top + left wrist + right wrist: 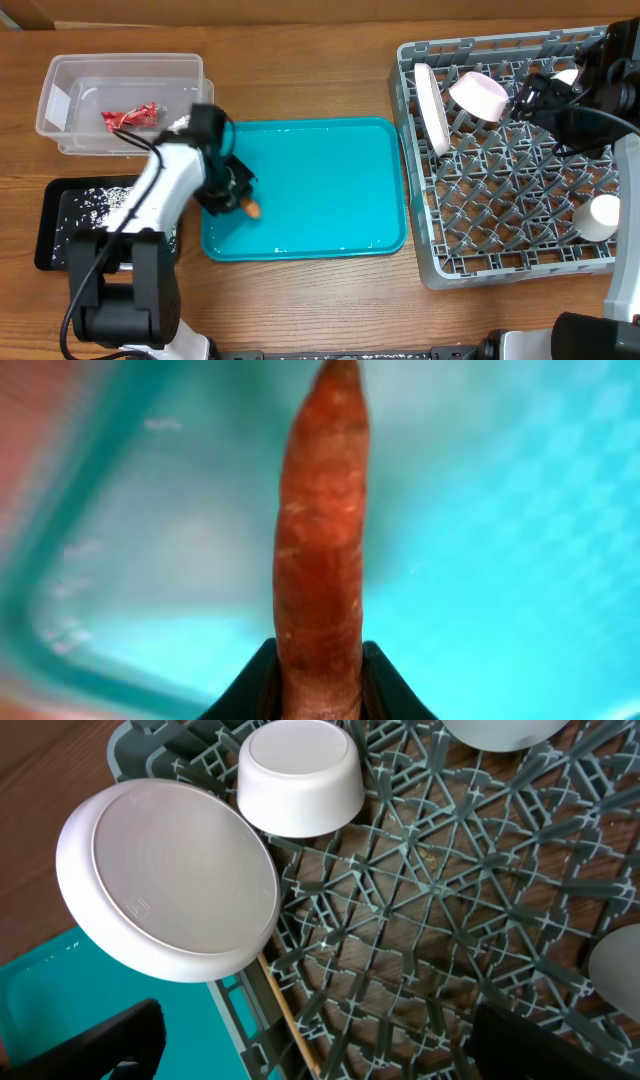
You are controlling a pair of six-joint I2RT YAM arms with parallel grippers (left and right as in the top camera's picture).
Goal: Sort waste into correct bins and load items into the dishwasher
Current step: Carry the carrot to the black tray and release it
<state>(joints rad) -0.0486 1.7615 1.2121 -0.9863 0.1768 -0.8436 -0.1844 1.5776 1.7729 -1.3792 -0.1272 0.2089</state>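
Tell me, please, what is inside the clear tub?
A crumpled red wrapper lies in the tub, with what looks like a white scrap at its left end. The left arm covers the tub's near right corner, so anything there is hidden.

Orange carrot, teal tray — grey lattice rack

orange carrot, slender, base pinched, tip free

You work at a robot lab bench dressed as a kitchen clean-up station: a plain wooden tabletop, a grey dish rack at three o'clock, a teal serving tray mid-table, and a robot arm mounted at seven o'clock.
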